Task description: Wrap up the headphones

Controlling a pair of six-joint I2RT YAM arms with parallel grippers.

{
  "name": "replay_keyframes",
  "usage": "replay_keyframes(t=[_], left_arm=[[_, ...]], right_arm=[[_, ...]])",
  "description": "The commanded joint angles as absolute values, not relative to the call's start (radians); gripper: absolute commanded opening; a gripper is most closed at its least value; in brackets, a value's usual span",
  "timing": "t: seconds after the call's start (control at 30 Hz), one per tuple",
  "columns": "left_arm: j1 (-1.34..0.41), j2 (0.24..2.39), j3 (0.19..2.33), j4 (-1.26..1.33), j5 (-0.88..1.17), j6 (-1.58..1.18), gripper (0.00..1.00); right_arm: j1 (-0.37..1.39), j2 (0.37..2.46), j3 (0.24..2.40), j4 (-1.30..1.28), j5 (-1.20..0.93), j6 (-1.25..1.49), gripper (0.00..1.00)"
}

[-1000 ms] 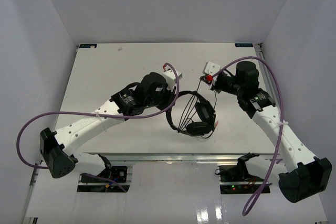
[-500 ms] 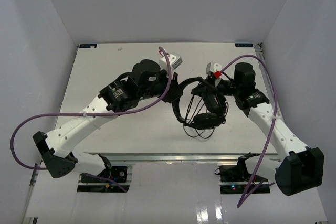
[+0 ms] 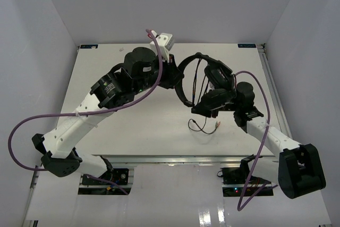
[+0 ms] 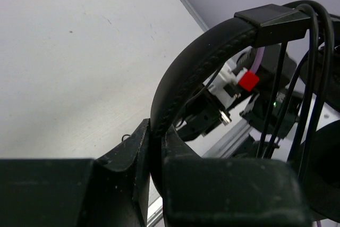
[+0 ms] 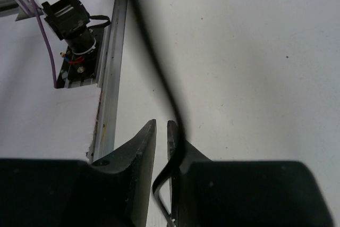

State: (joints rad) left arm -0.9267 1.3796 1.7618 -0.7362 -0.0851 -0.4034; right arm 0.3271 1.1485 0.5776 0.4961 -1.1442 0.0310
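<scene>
The black headphones [image 3: 197, 59] hang in the air over the table's middle right, earcups [image 3: 213, 99] toward the right. My left gripper [image 3: 177, 81] is shut on the padded headband [image 4: 196, 65], which is clamped between its fingers [image 4: 133, 152]. Several strands of the thin black cord [image 3: 200, 81] run across the headband. The cord's loose end with the reddish plug [image 3: 215, 126] lies on the table below. My right gripper [image 3: 222, 104] is mostly hidden behind an earcup. In the right wrist view it [image 5: 161, 124] is slightly open around the cord [image 5: 159, 78], which bends between the fingers.
White table [image 3: 122, 73] with its near metal rail [image 5: 109, 78]. Thick purple robot cables loop off both arms [image 3: 32, 123] [image 3: 265, 147]. White enclosure walls stand on three sides. The two arm mounts sit below the near edge.
My left arm has lifted the headphones up and toward the far side. My right arm has drawn back toward the near edge, under the headphones. The cord's end now trails on the table.
</scene>
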Motion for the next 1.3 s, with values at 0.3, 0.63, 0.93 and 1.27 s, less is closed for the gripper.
replay_keyframes(t=[0.3, 0.63, 0.93, 1.27], left_arm=[[-0.927, 1.414, 1.951, -0.637, -0.468, -0.63, 0.0], [-0.845, 1.426, 1.941, -0.557, -0.613, -0.635, 0.0], [-0.705, 1.446, 1.874, -0.587, -0.634, -0.613, 0.0], [-0.658, 1.49, 1.787, -0.588, -0.651, -0.531, 0.0]], right_arm=[[0.362, 1.088, 0.477, 0.618, -1.223, 0.04, 0.19], [0.384, 1.027, 0.515, 0.351, -1.228, -0.213, 0.11], [0.457, 1.017, 0.904, -0.597, -0.988, -0.917, 0.08], [0.606, 0.97, 1.316, -0.897, -0.567, -1.106, 0.08]])
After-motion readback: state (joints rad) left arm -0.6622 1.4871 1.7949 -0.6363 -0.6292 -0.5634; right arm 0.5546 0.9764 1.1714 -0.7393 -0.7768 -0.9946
